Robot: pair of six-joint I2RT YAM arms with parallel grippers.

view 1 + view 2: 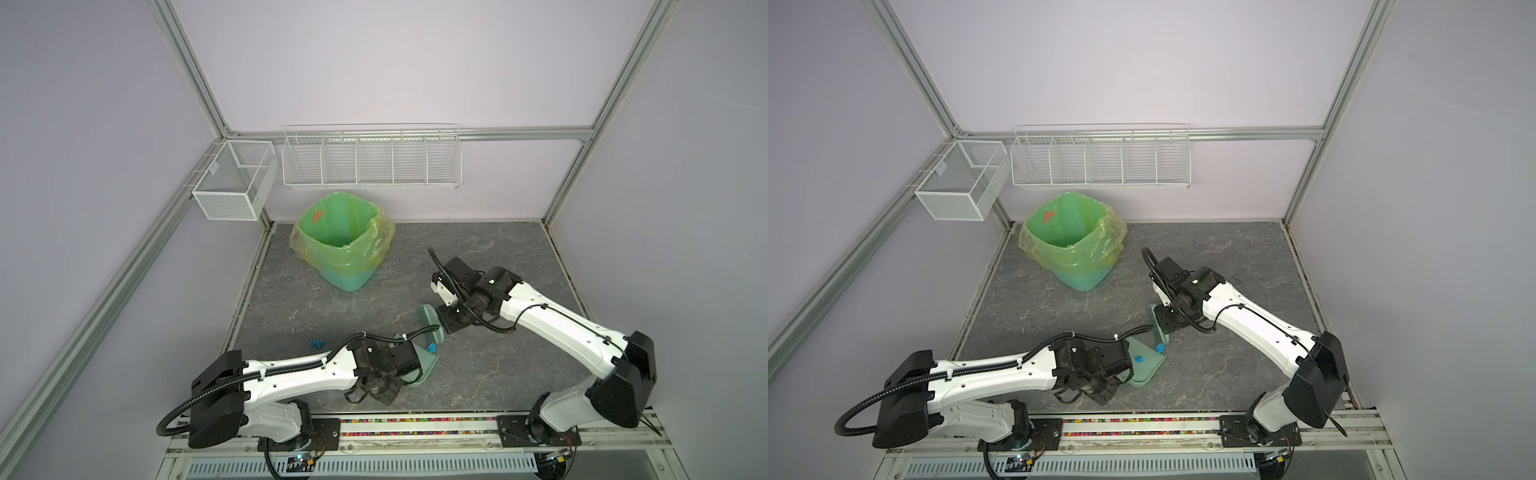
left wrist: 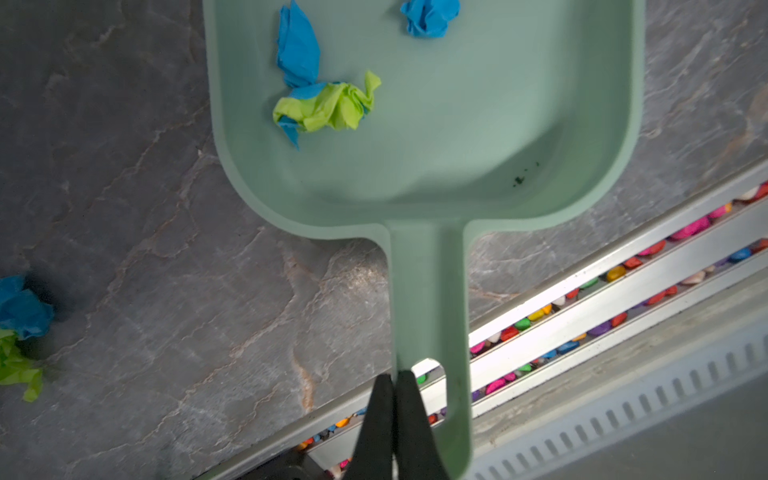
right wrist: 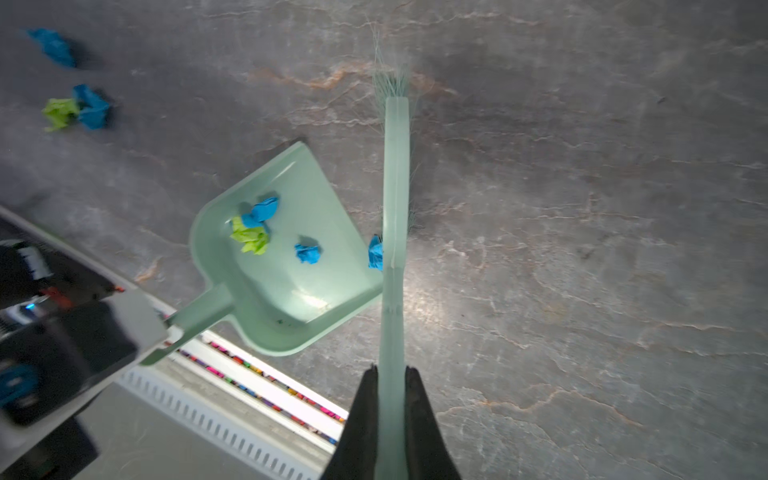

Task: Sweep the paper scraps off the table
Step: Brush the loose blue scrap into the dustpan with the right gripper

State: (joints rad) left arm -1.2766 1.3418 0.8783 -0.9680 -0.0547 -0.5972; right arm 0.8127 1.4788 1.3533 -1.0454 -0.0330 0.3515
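My left gripper (image 2: 394,376) is shut on the handle of the pale green dustpan (image 2: 457,124), which rests on the table (image 1: 498,365) near its front edge. Inside the pan lie two blue paper scraps (image 2: 297,45) and a lime-green one (image 2: 328,108). My right gripper (image 3: 392,370) is shut on the handle of the pale green brush (image 3: 395,187), whose bristles stand near the pan's open lip. One blue scrap (image 3: 375,253) sits between brush and lip. Loose blue and green scraps (image 3: 91,108) lie on the table left of the pan, one showing in a top view (image 1: 316,343).
A green bin (image 1: 345,241) lined with a yellow bag stands at the back left of the table. White wire baskets (image 1: 372,158) hang on the back wall and the left frame. An aluminium rail (image 1: 415,422) holding coloured bits runs along the front edge, just behind the pan's handle.
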